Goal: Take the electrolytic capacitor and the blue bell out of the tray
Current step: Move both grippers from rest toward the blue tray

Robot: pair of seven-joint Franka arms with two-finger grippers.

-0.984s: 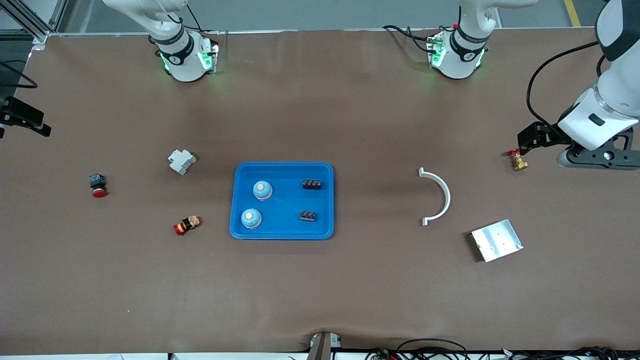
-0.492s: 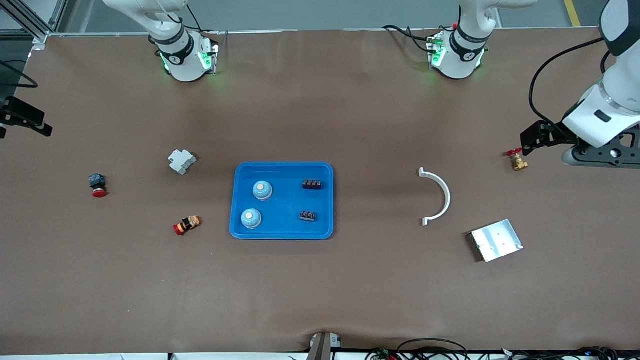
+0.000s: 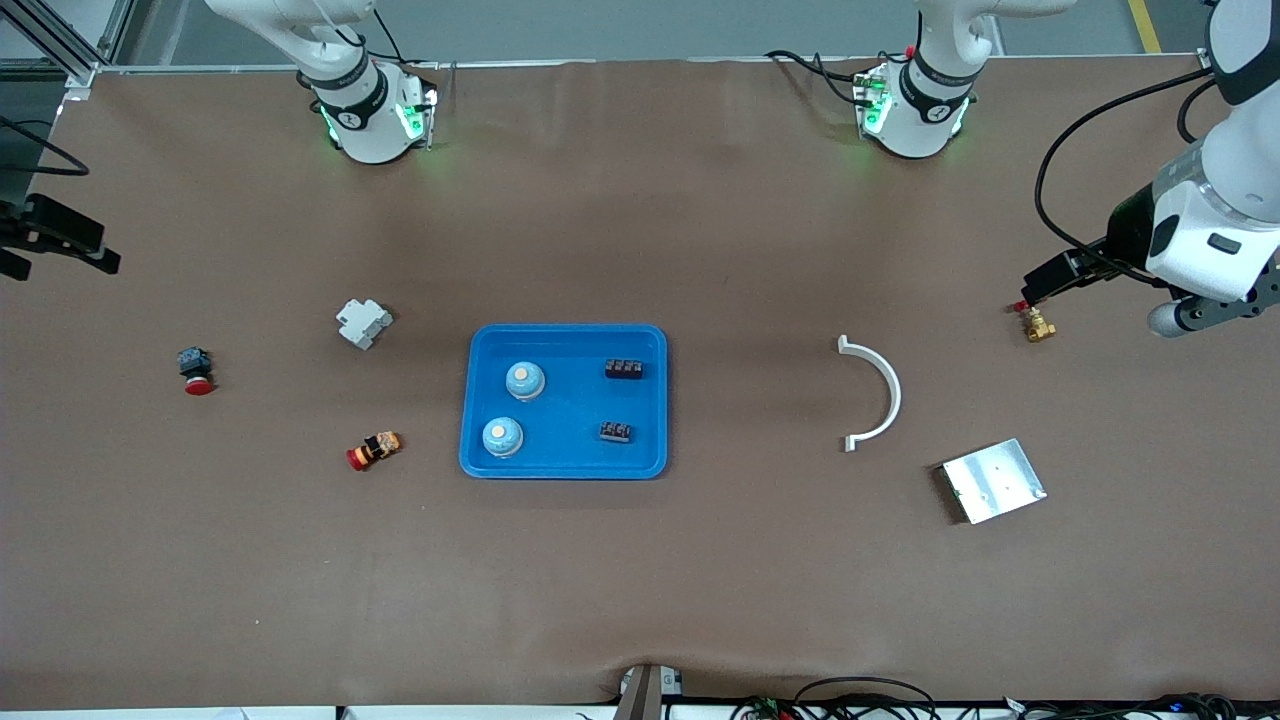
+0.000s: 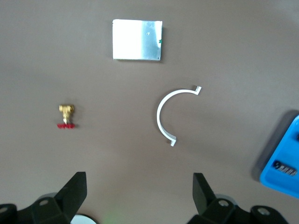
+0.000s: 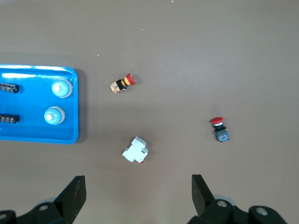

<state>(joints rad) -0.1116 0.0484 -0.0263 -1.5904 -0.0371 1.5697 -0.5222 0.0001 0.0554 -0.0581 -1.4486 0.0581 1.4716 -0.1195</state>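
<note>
The tray [image 3: 563, 340] sits mid-surface, holding two blue bells [image 3: 524, 380] and two black parts [image 3: 623, 369]. The wrist views show both grippers' fingers [image 4: 74, 191] [image 5: 74, 193] spread apart, empty, high above it.

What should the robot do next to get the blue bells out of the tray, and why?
Probably bring the right tool over the tray and lower it onto a blue bell. Both bells and both black capacitor parts still sit inside. Both tools are open and holding nothing; the left tool hangs near the brass valve.
</note>
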